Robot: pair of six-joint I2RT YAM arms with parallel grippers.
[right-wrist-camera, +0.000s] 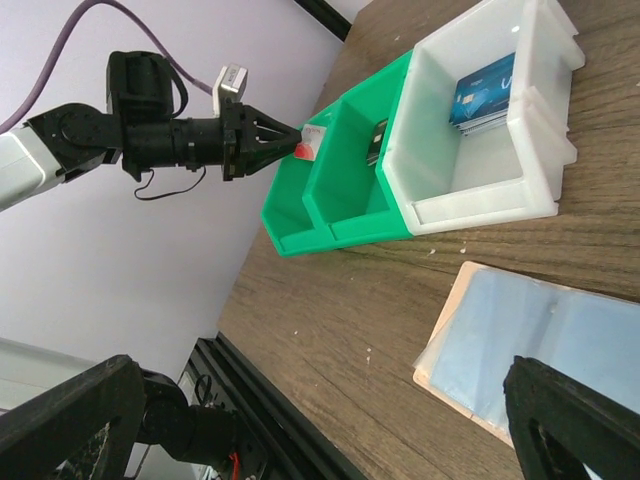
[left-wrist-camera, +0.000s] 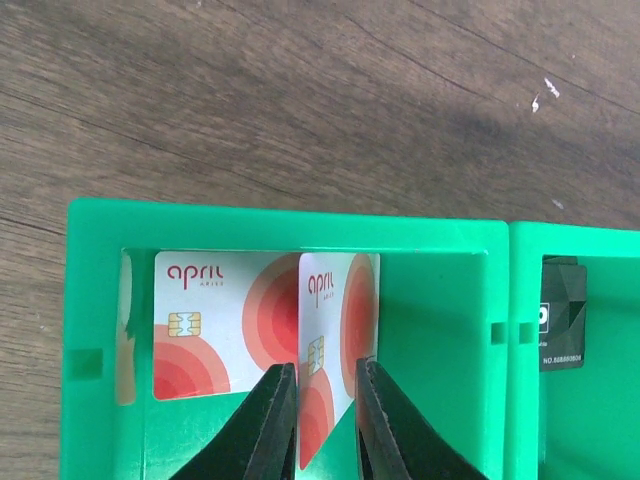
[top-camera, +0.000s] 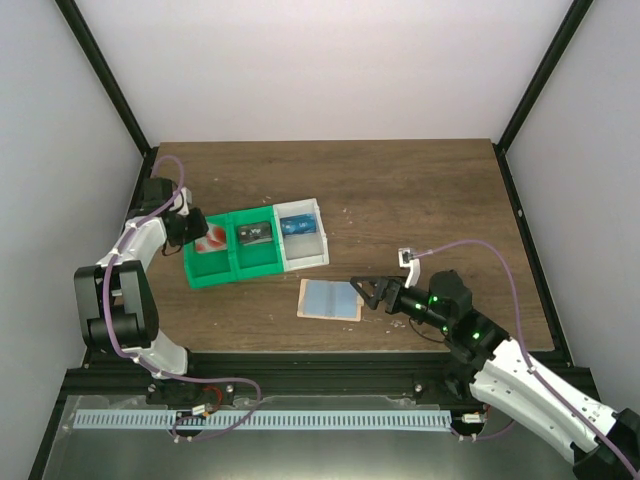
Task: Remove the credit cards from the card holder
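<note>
The card holder (top-camera: 330,299) lies open on the table, its blue-grey panels up; no card shows in it. My right gripper (top-camera: 358,288) hovers at its right edge, open and empty, with the card holder (right-wrist-camera: 540,350) beside one finger. My left gripper (top-camera: 200,232) is in the green tray's left compartment. A pale credit card with red circles (left-wrist-camera: 215,320) lies flat there. A second such card (left-wrist-camera: 335,310) stands tilted between my left gripper's (left-wrist-camera: 327,368) fingers, whose jaws stand slightly apart. A blue credit card (top-camera: 296,224) lies in the white box.
The green tray (top-camera: 215,272) and the translucent white box (top-camera: 305,255) stand side by side left of centre. A dark card (left-wrist-camera: 563,315) sits in the tray's right compartment. Black frame rails border the table at the left, right and near edges.
</note>
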